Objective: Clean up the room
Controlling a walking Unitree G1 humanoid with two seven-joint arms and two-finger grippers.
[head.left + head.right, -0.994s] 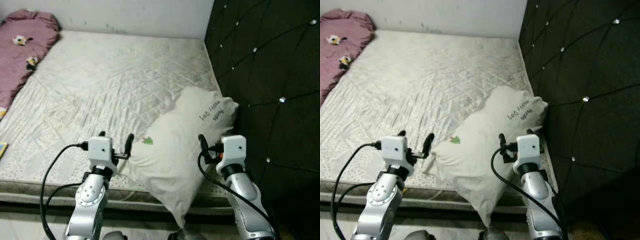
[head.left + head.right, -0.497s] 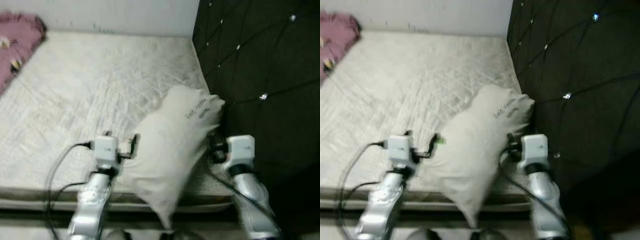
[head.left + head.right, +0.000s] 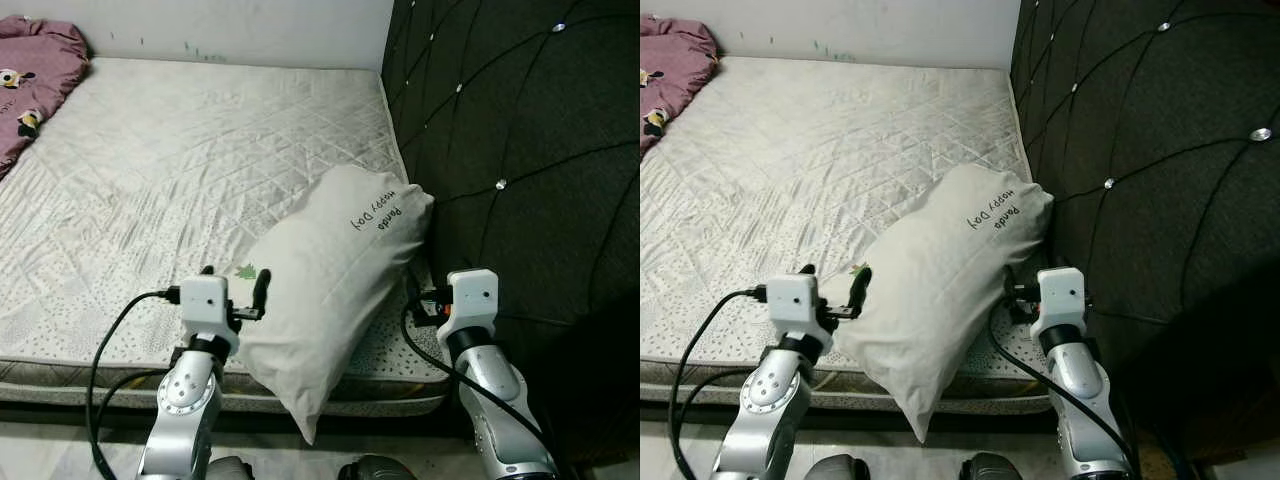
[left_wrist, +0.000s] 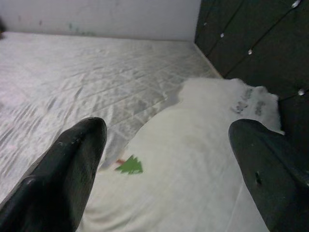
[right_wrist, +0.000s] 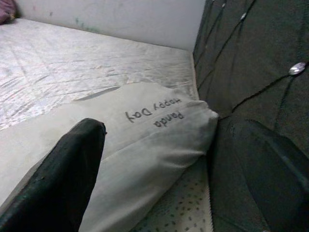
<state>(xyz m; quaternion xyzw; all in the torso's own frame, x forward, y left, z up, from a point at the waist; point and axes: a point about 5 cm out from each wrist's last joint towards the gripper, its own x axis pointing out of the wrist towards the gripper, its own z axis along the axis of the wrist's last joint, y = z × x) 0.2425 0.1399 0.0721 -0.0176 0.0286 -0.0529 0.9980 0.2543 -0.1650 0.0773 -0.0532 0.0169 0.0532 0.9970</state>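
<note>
pillow [image 3: 320,290] now lies loose btwn both arms, lower corner hanging off the bed [image 3: 150,180] edge. left tool [image 3: 233,290] wide, at its near side; right tool [image 5: 164,159] wide, by the headboard [image 3: 520,150]. risk: no real grip, pillow could slide to floor.

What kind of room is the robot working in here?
Most likely a bedroom. A wide quilted mattress lies against a dark tufted headboard, and a white pillow rests on the mattress between the left gripper and the right gripper.
</note>
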